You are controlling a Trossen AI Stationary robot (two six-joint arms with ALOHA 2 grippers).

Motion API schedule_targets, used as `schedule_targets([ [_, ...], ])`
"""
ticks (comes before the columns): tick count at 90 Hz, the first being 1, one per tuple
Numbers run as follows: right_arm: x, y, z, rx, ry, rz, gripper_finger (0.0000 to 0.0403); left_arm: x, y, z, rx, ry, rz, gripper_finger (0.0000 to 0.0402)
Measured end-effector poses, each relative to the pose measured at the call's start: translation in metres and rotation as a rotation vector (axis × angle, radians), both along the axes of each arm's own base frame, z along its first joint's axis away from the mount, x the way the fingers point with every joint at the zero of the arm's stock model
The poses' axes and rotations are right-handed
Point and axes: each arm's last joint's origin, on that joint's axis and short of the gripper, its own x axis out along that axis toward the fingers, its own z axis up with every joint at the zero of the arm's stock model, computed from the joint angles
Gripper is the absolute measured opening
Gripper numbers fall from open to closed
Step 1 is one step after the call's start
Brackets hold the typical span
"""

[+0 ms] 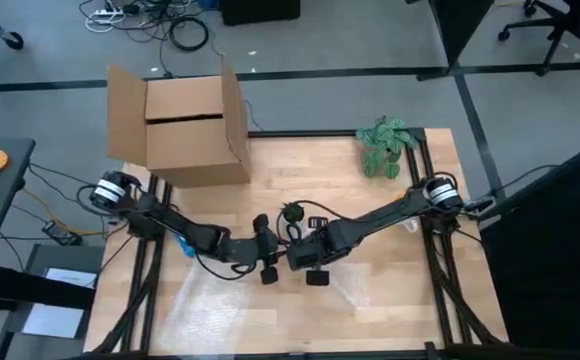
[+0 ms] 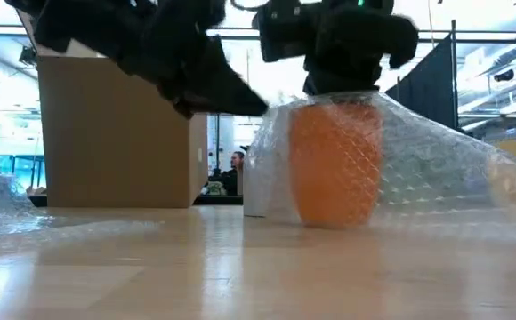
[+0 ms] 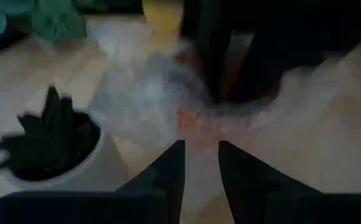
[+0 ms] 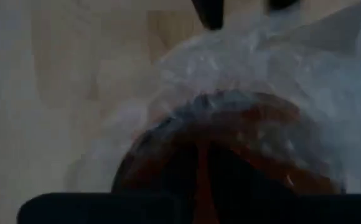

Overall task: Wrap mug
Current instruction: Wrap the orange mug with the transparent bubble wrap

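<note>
An orange mug (image 2: pixel 334 169) stands upright on the table under a sheet of clear bubble wrap (image 2: pixel 436 160), which drapes over its top and trails off across the wood (image 1: pixel 220 305). My right gripper (image 2: pixel 347 49) sits right on top of the covered mug, and its wrist view looks down into the wrapped mouth (image 4: pixel 230 155). My left gripper (image 3: pixel 202 152) is open by a narrow gap. It points down at a slant toward the wrapped mug (image 3: pixel 190 115) from the table's left, close to the wrap; whether it touches cannot be told. In the high view both arms hide the mug.
An open cardboard box (image 1: pixel 185 120) stands at the far left. A leafy green plant (image 1: pixel 385 148) lies at the far right, and a small white pot with a dark plant (image 3: pixel 50 146) stands just beyond the grippers. Bare wood lies at the near right.
</note>
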Motion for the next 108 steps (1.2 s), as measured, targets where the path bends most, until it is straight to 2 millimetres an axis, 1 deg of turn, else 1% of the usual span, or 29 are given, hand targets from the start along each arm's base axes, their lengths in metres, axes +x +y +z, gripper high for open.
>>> schedule_targets([
  [11, 0.003, -0.003, -0.006, -0.004, 0.013, 0.019, 0.0020, -0.009, -0.002, 0.020, 0.033, -0.035, -0.035, 0.0083],
  [22, 0.006, -0.004, -0.008, -0.001, 0.009, 0.036, 0.0020, -0.013, -0.007, 0.022, 0.064, -0.025, -0.085, 0.0083],
  [30, 0.006, -0.005, -0.008, -0.001, 0.009, 0.034, 0.0020, -0.011, -0.013, 0.015, 0.052, -0.008, -0.135, 0.0083],
  [41, 0.006, -0.005, -0.008, 0.000, 0.010, 0.034, 0.0020, -0.008, -0.024, 0.000, 0.059, 0.019, -0.190, 0.0083],
  [55, 0.006, -0.006, -0.008, 0.000, 0.014, 0.034, 0.0020, -0.002, -0.035, -0.007, 0.077, -0.046, -0.218, 0.0083],
  [67, 0.005, -0.006, -0.006, 0.001, 0.008, 0.033, 0.0020, 0.005, -0.040, -0.018, 0.110, -0.110, -0.216, 0.0083],
  [80, 0.004, -0.006, -0.001, 0.003, -0.002, 0.034, 0.0020, 0.012, -0.038, -0.036, 0.155, -0.117, -0.144, 0.0083],
  [93, 0.004, -0.006, 0.000, 0.005, -0.006, 0.035, 0.0020, 0.021, -0.036, -0.033, 0.168, -0.168, -0.108, 0.0083],
  [108, 0.003, -0.006, 0.001, 0.004, -0.005, 0.035, 0.0020, 0.029, -0.034, -0.026, 0.198, -0.171, -0.107, 0.0083],
])
